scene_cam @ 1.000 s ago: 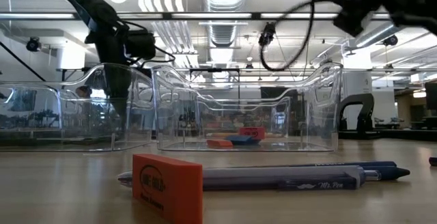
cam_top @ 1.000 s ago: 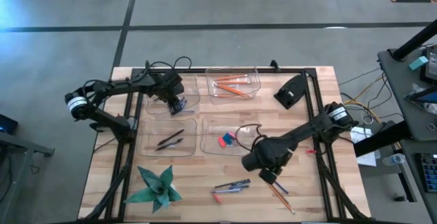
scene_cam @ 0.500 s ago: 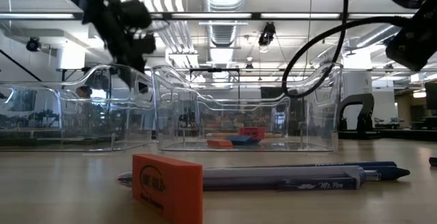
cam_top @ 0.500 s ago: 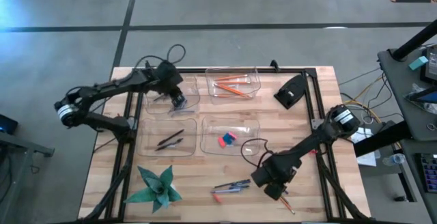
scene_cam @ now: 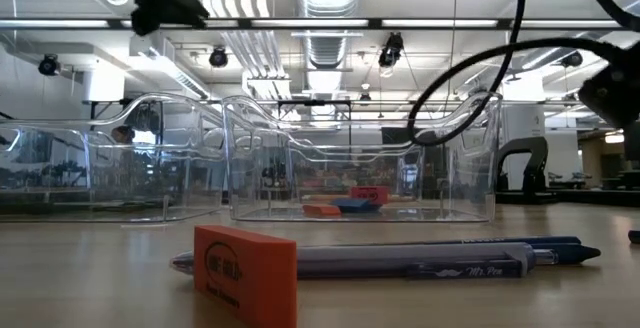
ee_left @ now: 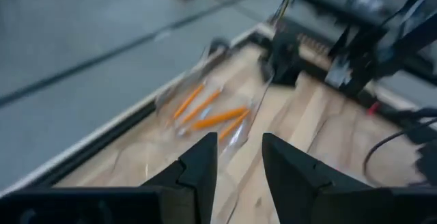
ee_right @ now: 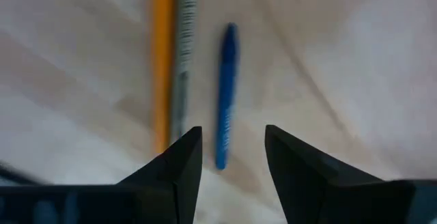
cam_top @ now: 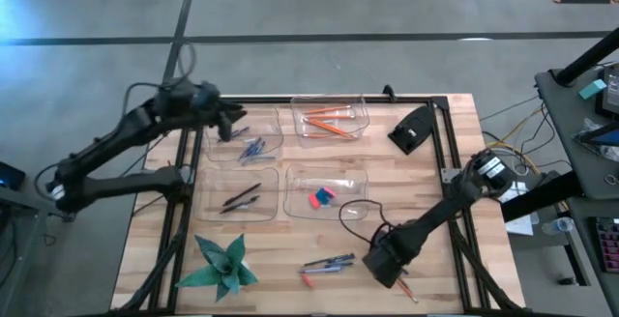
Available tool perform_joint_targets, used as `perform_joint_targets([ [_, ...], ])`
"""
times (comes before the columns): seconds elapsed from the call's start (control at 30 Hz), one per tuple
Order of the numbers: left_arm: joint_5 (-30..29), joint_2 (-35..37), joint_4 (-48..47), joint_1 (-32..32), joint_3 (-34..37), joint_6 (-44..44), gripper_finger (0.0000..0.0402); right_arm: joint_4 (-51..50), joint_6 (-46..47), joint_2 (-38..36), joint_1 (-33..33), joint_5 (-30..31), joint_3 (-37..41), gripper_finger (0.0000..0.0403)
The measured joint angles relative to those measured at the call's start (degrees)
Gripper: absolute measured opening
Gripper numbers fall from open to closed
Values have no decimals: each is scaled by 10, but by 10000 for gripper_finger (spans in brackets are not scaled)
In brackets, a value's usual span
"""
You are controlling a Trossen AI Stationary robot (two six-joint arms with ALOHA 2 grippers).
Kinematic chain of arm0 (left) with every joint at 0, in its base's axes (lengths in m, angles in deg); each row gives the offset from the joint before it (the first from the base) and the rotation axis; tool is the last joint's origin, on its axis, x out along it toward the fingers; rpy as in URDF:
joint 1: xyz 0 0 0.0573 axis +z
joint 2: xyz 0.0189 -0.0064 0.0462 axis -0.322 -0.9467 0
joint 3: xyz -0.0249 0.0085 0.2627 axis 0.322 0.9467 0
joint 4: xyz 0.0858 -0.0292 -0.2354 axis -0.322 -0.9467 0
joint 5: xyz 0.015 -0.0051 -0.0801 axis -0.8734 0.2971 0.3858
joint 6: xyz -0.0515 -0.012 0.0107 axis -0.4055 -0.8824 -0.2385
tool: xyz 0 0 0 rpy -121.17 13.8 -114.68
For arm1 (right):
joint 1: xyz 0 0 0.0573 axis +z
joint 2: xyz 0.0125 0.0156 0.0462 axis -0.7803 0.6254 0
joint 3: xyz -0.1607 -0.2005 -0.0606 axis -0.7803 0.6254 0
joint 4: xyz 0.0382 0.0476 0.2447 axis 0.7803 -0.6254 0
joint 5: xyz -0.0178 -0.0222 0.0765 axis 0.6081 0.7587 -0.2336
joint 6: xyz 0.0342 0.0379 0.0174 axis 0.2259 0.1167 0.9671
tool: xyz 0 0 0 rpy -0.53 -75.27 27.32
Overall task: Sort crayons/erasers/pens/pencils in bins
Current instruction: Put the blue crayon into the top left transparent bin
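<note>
My left gripper (cam_top: 232, 124) (ee_left: 239, 142) hangs open and high over the left rim of the far-left bin (cam_top: 244, 143), holding nothing. Blue crayons (cam_top: 253, 148) lie in that bin. The pencils (cam_top: 327, 121) (ee_left: 205, 111) lie in the far-middle bin, the pens (cam_top: 240, 198) in the near-left bin, and the erasers (cam_top: 321, 197) in the near-middle bin. My right gripper (cam_top: 390, 267) (ee_right: 232, 132) is open and points down over a loose blue crayon (ee_right: 225, 94). The crayon lies on the table beside an orange pencil (ee_right: 162, 60) and a grey stick (ee_right: 183, 53).
Loose pens (cam_top: 327, 262) (scene_cam: 420, 258) and an orange eraser (cam_top: 308, 280) (scene_cam: 245, 273) lie near the table's front edge. A green paper star (cam_top: 222, 264) sits at the near left. A black object (cam_top: 414, 129) sits at the far right. A black frame (cam_top: 450, 162) runs around the work area.
My left gripper has risen out of the far-left bin, drawn back toward the table's far-left corner and tipped up nearly level; blue crayons lie where it stood. My right gripper has moved toward the near edge and sunk over the loose sticks at the near right.
</note>
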Motion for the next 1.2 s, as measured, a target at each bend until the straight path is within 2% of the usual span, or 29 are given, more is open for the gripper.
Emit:
perform_joint_targets([
  [0.1, 0, 36, 0, -6, -3, -6, 102, -2, 8, 0, 4, 25, 21, 150],
  [0.2, 0, 58, 0, -8, -4, -37, 102, 5, 8, -1, 3, 23, 35, 150],
  [0.47, -1, 73, -4, -8, -3, -61, 102, 28, -15, -2, 5, 37, 47, 142],
  [0.57, -1, 71, -4, -8, -3, -61, 102, 30, -8, -2, 5, 42, 55, 119],
  [0.83, -1, 56, 2, -8, -2, -62, 102, 32, -15, -1, 5, 46, 75, 21],
  [1.07, 2, 53, 28, -8, -2, -72, 102, 22, -124, -11, 11, -1, 55, 17],
  [1.2, 5, 54, 38, -7, -4, -90, 103, 28, -154, -47, 23, -39, 45, 17],
])
